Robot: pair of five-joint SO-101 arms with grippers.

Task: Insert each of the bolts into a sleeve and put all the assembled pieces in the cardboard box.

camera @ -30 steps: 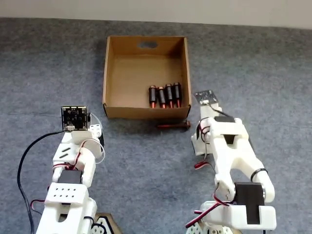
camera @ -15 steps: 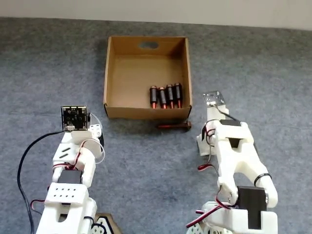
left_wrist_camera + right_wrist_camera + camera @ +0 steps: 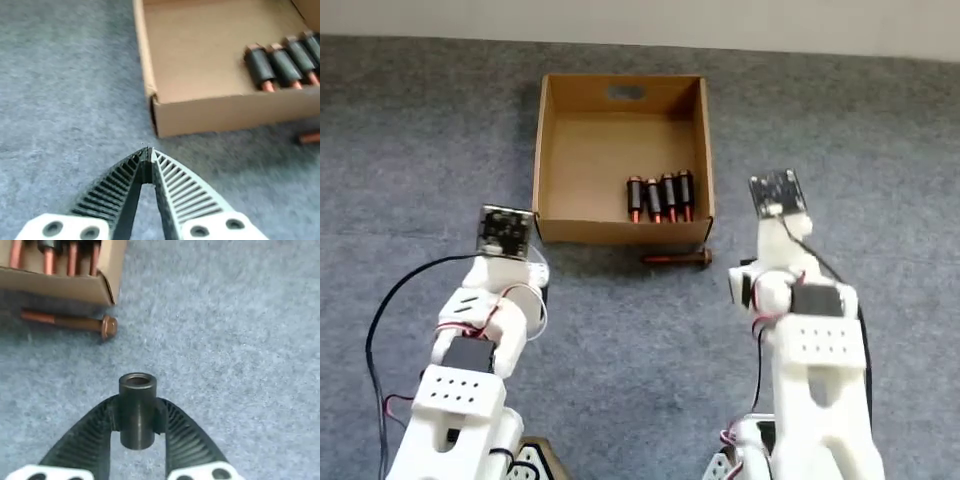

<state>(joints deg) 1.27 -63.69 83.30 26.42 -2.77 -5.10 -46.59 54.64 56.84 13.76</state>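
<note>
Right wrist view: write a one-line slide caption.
Right gripper holds a black sleeve, open end showing, with a copper bolt lying beside the cardboard box.

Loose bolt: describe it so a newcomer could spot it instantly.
Find the open cardboard box on the grey carpet. Outside its wall nearest the arms, by the right corner, a copper-coloured bolt lies flat along that wall. Unlike the four assembled pieces inside the box, it wears no black sleeve.

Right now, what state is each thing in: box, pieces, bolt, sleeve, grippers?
cardboard box: open-topped.
assembled pieces: four, lying side by side inside the box.
bolt: bare, lying on the carpet outside the box.
sleeve: empty, held by the right gripper.
left gripper: shut, empty.
</note>
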